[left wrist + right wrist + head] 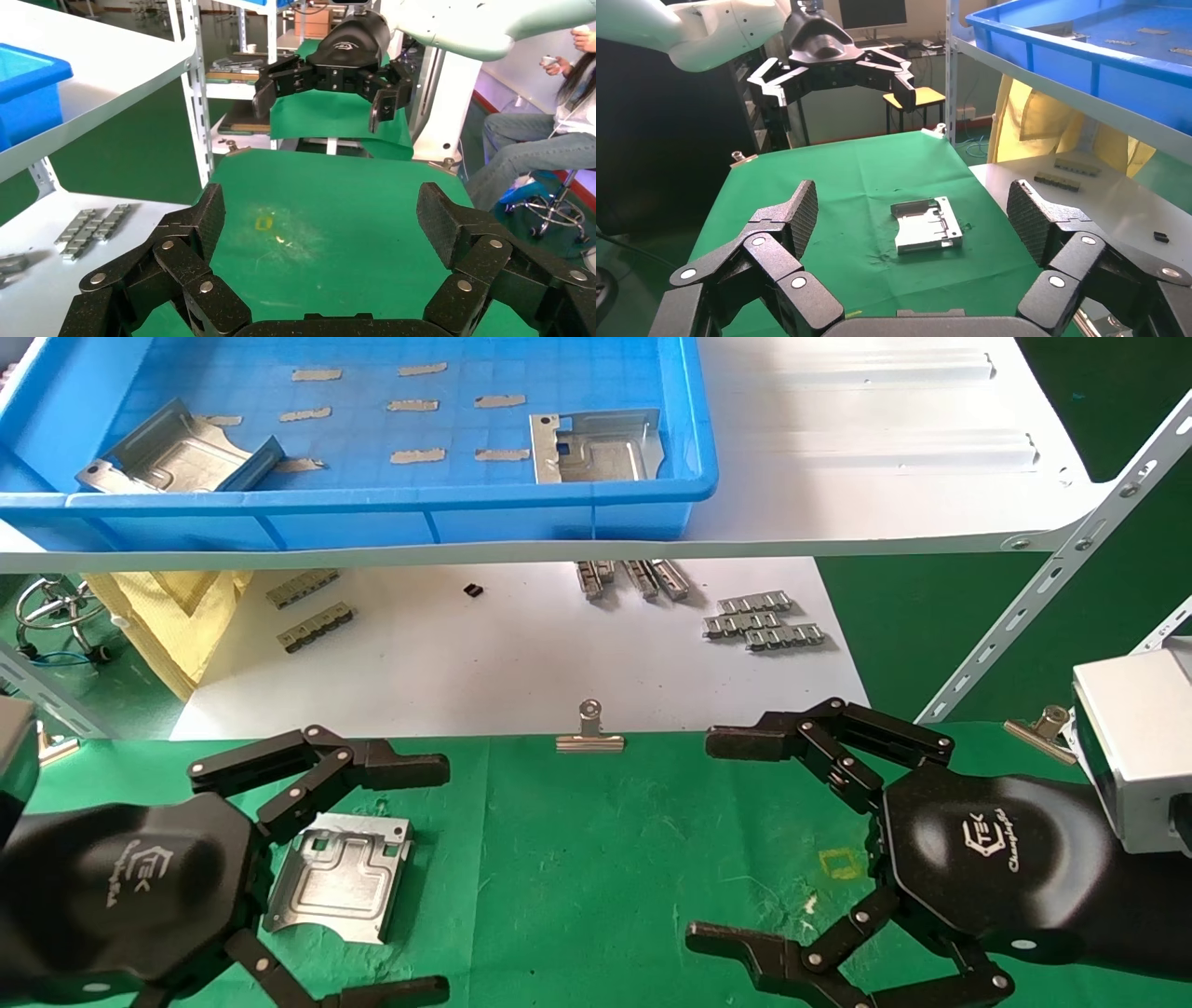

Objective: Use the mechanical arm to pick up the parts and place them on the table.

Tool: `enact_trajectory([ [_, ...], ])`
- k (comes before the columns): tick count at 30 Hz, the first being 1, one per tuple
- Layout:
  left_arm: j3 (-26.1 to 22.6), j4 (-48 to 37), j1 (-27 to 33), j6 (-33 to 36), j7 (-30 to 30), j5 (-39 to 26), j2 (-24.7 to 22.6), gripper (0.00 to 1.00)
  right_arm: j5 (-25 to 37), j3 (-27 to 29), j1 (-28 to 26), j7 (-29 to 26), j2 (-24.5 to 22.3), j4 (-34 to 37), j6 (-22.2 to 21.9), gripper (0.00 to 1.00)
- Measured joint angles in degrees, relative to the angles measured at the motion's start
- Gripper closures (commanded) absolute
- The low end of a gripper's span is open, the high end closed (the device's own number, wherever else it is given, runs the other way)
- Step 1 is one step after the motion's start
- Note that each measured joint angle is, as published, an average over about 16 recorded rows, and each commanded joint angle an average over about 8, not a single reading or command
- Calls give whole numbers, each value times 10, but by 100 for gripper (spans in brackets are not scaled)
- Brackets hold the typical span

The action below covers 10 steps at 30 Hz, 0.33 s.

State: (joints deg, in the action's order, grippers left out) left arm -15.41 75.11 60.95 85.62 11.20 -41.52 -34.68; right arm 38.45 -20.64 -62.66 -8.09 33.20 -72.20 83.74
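The counter (652, 859), draped in wrinkled green cloth, fills the near half of the head view, with a white board (521, 654) lying beyond its far edge and a white shelf (885, 449) above that. On the shelf sits a blue tray (372, 514) holding two parts: one tilted at its left end (177, 453) and one lying flat near its right end (596, 447), among small grey strips stuck to the tray floor. The left pincer (410, 877) hangs at the counter's near left corner with its fingers spread wide and nothing between them; a third part (340, 876) lies flat on the cloth just beside its palm, between the two fingers as seen from the head, not gripped. The right wrist view shows that part (926, 225) resting alone on the cloth, with the left pincer raised above the counter behind it. The right pincer (726, 840) hangs over the counter's near right, also spread wide and holding nothing. A small yellow square mark (843, 864) shows on the cloth beside its palm. Toothed strips (764, 621) lie on the board, and a binder clip (590, 733) sits at the cloth's far edge.
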Motion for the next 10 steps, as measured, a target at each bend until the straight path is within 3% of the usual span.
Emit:
enact_trajectory([
  [10, 1, 3, -2, -1, 1, 1, 1, 0, 0, 0, 0, 0, 0, 0, 0, 0],
])
